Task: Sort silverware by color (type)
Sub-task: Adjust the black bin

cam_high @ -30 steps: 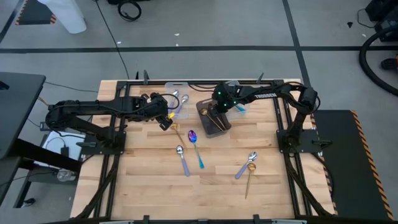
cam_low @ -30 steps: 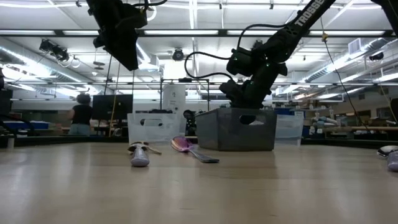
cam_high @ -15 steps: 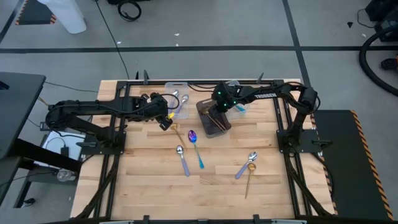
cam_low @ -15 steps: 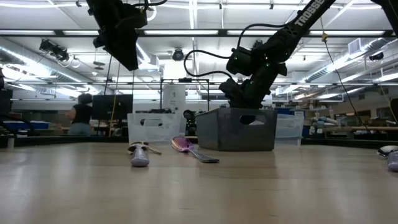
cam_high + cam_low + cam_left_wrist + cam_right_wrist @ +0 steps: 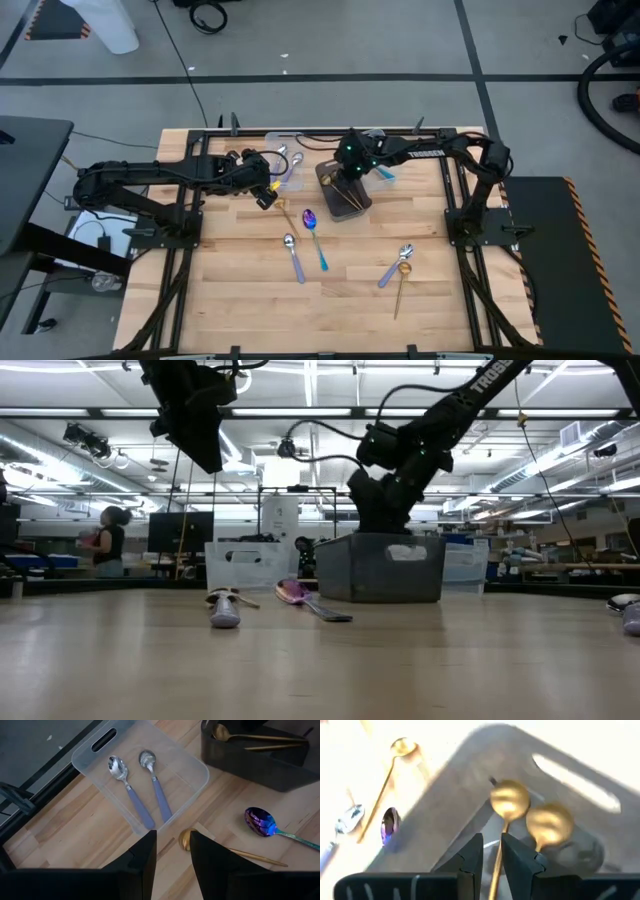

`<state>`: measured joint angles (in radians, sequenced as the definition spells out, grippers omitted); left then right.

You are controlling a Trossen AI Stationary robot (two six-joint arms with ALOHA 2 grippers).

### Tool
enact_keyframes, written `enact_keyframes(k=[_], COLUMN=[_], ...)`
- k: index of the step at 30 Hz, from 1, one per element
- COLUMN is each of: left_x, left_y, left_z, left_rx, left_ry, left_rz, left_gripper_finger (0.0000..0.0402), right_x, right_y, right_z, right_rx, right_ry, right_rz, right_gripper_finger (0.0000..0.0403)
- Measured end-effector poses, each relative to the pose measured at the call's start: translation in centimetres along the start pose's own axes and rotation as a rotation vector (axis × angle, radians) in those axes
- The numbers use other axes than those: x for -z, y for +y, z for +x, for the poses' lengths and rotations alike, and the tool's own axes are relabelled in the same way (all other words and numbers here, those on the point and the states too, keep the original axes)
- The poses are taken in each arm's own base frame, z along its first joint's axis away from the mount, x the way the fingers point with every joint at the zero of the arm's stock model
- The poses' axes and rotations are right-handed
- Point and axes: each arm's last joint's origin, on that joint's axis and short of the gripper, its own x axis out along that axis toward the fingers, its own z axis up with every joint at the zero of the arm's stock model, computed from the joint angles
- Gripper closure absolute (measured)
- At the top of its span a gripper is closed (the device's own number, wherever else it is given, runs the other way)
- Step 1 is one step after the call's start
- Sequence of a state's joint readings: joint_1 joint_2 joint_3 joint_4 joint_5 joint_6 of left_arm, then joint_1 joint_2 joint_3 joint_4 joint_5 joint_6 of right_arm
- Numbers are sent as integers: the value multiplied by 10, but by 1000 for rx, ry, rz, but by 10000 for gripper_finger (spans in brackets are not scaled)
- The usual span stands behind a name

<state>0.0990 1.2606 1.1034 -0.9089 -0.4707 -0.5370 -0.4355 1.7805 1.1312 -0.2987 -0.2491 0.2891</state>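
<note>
Right gripper [image 5: 349,178] hangs over the dark bin [image 5: 329,176], near table centre toward 12 o'clock, fingers a narrow slit apart above a gold spoon's [image 5: 507,805] handle, not pinching it. A second gold spoon [image 5: 548,826] lies alongside in the bin. Left gripper [image 5: 172,851], slightly open and empty, hovers well above a loose gold spoon [image 5: 225,849], beside the clear bin [image 5: 197,787] holding two lavender-handled spoons [image 5: 131,790], which lie side by side.
</note>
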Motion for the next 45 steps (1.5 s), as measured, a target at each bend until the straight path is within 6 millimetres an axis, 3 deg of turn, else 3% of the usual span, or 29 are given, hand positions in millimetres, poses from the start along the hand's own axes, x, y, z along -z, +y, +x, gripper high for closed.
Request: enact_keyframes(k=[6,18,26,34,45], left_x=[0,0,0,0,0], left_y=[0,0,0,0,-1], left_z=[0,0,0,0,0], left_rx=[0,1,0,1,4], left_ry=[0,0,0,0,-5], left_rz=[1,0,0,-1,-4], left_gripper_finger=[276,276,276,276,276], right_x=[-16,-25,-36,-27,-29], right_y=[9,-7,-10,-5,-15], right_z=[-7,-12,-15,-12,-14], right_rx=[114,270,352,160,370], right_ry=[-73,-127,-232,-139,-155], right_rz=[-221,-376,-381,-419,-368], right_gripper_finger=[323,323,323,323,269])
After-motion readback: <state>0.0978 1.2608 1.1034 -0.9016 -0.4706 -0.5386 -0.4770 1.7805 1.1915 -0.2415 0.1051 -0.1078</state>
